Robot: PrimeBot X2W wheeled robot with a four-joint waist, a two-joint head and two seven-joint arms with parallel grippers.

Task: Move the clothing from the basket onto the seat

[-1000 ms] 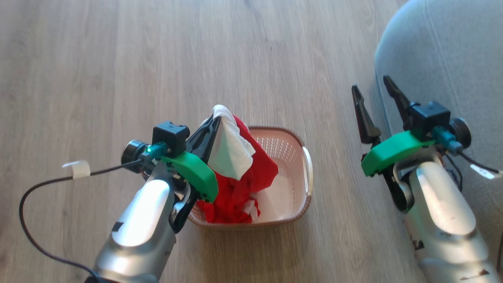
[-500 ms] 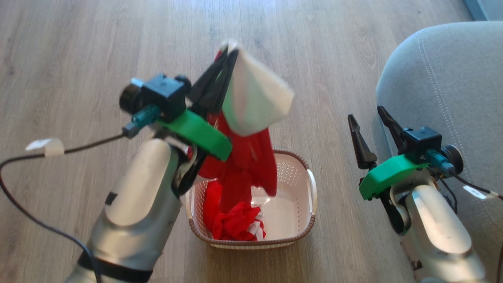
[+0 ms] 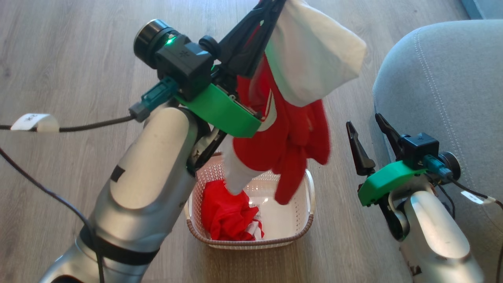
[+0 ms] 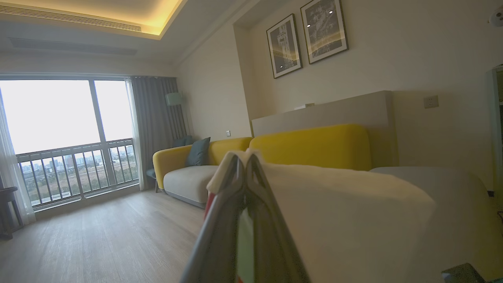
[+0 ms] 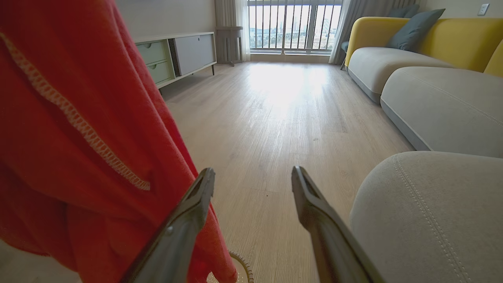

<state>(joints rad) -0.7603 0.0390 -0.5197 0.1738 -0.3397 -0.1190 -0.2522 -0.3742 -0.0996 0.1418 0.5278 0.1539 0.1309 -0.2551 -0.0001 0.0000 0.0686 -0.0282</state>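
My left gripper point(image 3: 269, 6) is raised high above the basket point(image 3: 311, 196) and is shut on the clothing point(image 3: 292, 137), a red garment with a white sleeve. The garment hangs down with its lower end above the basket. A second red bundle point(image 3: 226, 216) lies in the basket's left half. In the left wrist view the shut fingertips point(image 4: 244, 157) pinch white fabric point(image 4: 334, 208). My right gripper point(image 3: 362, 120) stands open and empty between the basket and the grey seat point(image 3: 444, 78). In the right wrist view, the right gripper point(image 5: 252, 171) has the hanging clothing point(image 5: 78, 137) at its left and the seat point(image 5: 432, 204) at its right.
Wood floor point(image 3: 78, 59) surrounds the basket. A black cable point(image 3: 90, 125) trails left from my left wrist. A yellow sofa with grey cushions point(image 5: 393, 63) stands further along on the right, and a low sideboard point(image 5: 177, 55) on the left by the window.
My left gripper has risen, pulling the red and white garment up out of the basket. The head camera has tilted. The right gripper has stayed open beside the seat.
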